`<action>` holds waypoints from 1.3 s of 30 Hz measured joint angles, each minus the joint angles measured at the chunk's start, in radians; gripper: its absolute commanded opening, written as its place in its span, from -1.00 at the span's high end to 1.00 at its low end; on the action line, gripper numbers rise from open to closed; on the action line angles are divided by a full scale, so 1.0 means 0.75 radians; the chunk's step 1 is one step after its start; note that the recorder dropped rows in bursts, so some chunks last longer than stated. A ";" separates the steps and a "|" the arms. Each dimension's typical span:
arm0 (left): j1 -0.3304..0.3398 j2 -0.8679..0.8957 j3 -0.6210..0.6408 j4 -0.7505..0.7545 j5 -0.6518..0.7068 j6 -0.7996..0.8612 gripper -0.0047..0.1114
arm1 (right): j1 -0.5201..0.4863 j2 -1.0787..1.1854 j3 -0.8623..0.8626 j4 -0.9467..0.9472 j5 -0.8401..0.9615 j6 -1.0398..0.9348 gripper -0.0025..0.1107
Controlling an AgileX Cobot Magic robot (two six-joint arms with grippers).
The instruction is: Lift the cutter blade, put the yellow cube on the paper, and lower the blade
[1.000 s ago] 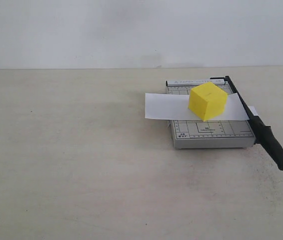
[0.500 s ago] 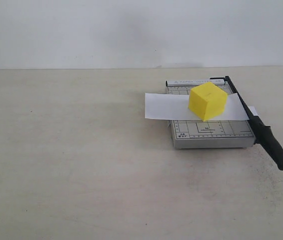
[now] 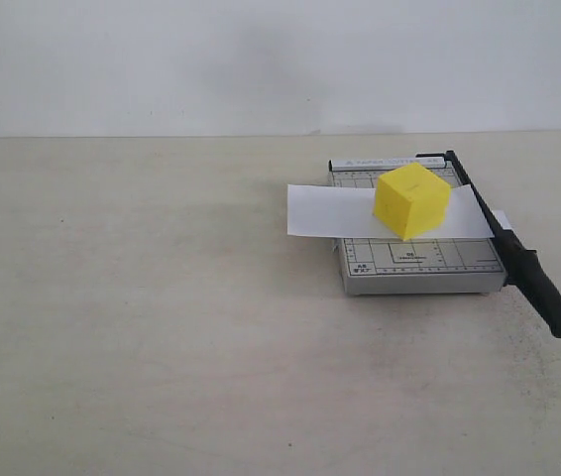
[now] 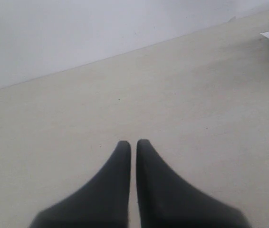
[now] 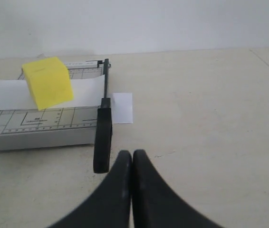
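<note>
Cube (image 3: 412, 201), bright yellow, is sitting on the white paper (image 3: 325, 211), which is lying across the grey trimmer base (image 3: 419, 266). The black blade (image 3: 518, 260) is lying flat along the base's edge, its handle ending just ahead of the right gripper (image 5: 132, 154), whose fingers are pressing together on nothing. The left gripper (image 4: 130, 144) is pointing across the table (image 4: 77, 118), fingers likewise pressing together and holding nothing, with a corner of the paper showing far ahead of them
</note>
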 measured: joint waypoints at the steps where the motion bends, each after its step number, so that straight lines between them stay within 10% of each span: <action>1: 0.000 0.000 0.000 0.000 0.000 0.000 0.84 | -0.025 0.000 0.003 0.032 -0.003 -0.025 0.96; 39: 0.014 -0.204 0.000 -0.157 0.234 -0.226 0.84 | -0.048 0.000 0.002 0.074 0.002 -0.066 0.96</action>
